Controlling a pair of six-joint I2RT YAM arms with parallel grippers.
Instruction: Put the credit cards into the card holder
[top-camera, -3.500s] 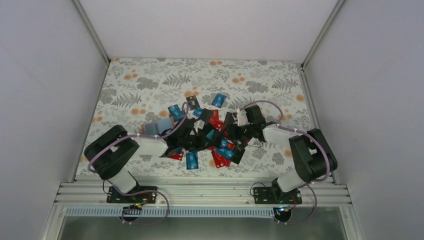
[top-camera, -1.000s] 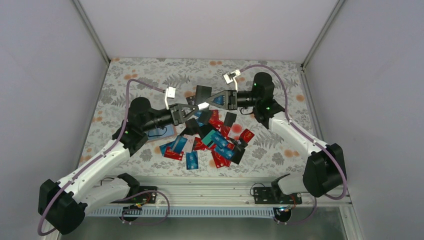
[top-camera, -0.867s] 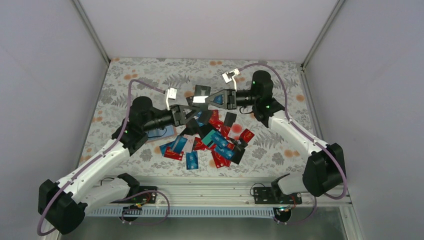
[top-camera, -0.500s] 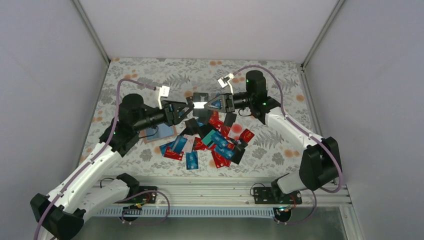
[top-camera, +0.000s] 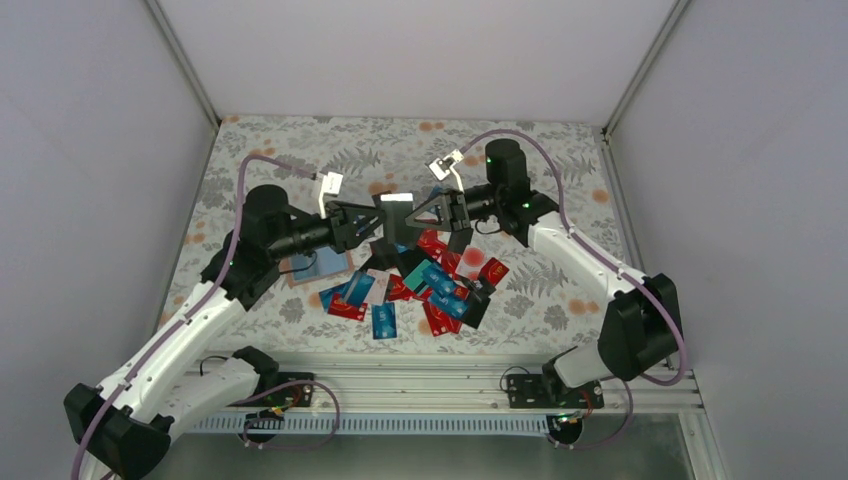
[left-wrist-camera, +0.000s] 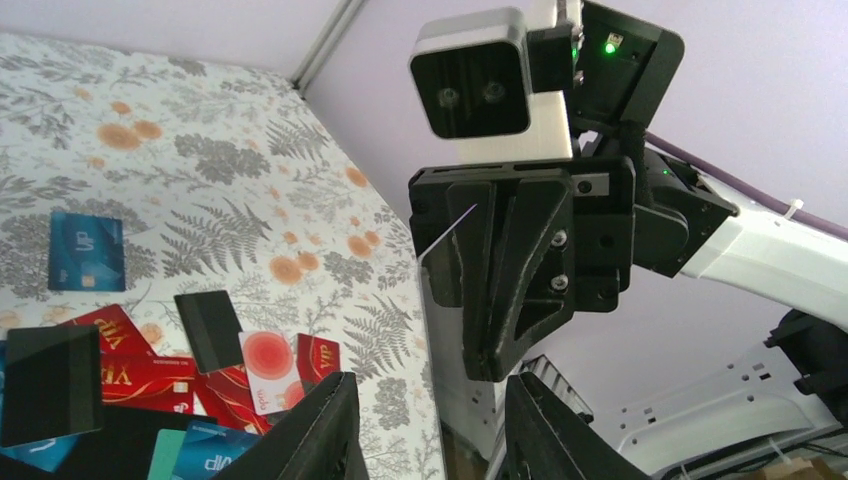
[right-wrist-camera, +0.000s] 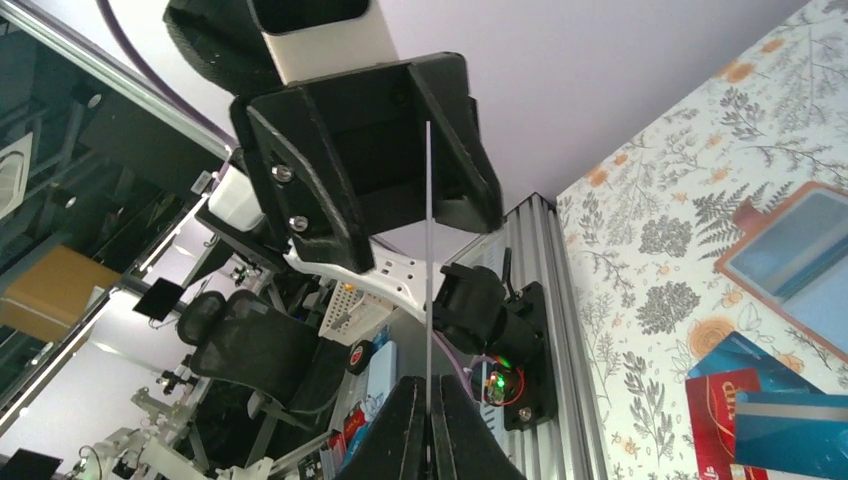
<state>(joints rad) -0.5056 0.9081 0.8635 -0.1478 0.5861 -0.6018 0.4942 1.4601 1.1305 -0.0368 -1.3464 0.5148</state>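
Lying between pale walls (top-camera: 90, 150), a flowered cloth (top-camera: 300, 160) is strewn with cards (top-camera: 440, 280).
Above the cards, one card (top-camera: 394, 212) is pinched by the right gripper (right-wrist-camera: 428, 395); the left gripper (left-wrist-camera: 430, 388) fingers are parted.

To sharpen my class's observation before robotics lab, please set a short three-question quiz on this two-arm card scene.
1. True or false: the right gripper is shut on a credit card held in the air.
2. Where is the card holder? A: lying flat, left of the card pile. B: in the right gripper. C: on top of the pile.
3. Fill in: the left gripper is ____, one finger on each side of the raised card.
Key: 1 true; 2 A; 3 open.
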